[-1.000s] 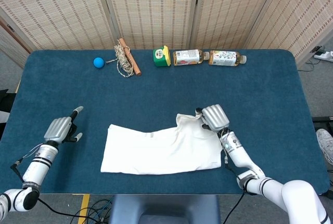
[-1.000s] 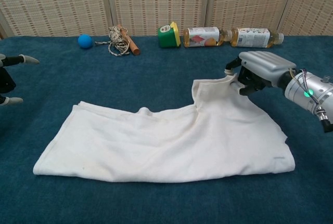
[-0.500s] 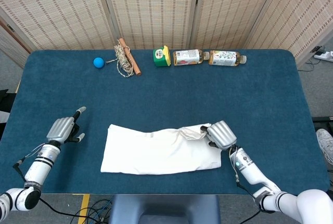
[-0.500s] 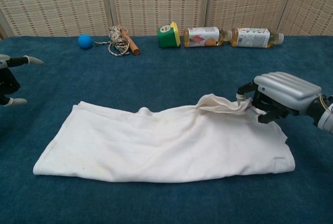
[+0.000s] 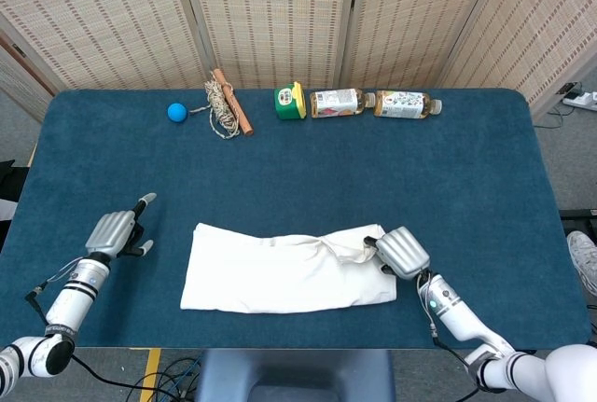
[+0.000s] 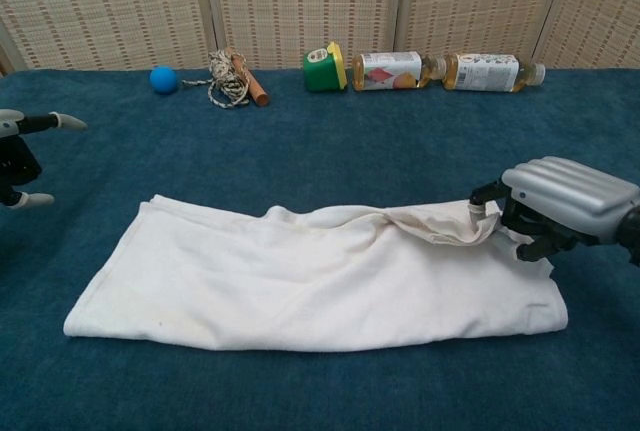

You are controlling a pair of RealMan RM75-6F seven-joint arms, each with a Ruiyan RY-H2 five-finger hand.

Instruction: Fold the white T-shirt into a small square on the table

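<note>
1. Over the last second the right hand (image 5: 402, 252) had drawn toward the robot and lower, from the far side of the white T-shirt (image 5: 284, 270) down to its right end. It pinched a bunched fold of cloth between its fingertips.
2. The raised flap that stood up at the shirt's far right corner a second ago had been pulled over and lay flattened along the top edge. The garment now formed one long folded band.
3. The shirt lay on the near half of the blue table (image 5: 485, 169), between the two hands.
4. The left hand (image 5: 114, 230) had barely shifted. It hovered well left of the shirt, holding nothing, with one finger stretched out and the others loosely bent.
5. One T-shirt was counted.
6. Two plastic drink bottles, bottle one (image 5: 340, 102) and bottle two (image 5: 406, 103), lay end to end along the far edge.
7. One green jar with a yellow lid (image 5: 290, 102) lay just left of the bottles.
8. One wooden stick wound with cord (image 5: 227, 106) and one blue ball (image 5: 176, 112) lay further left.
</note>
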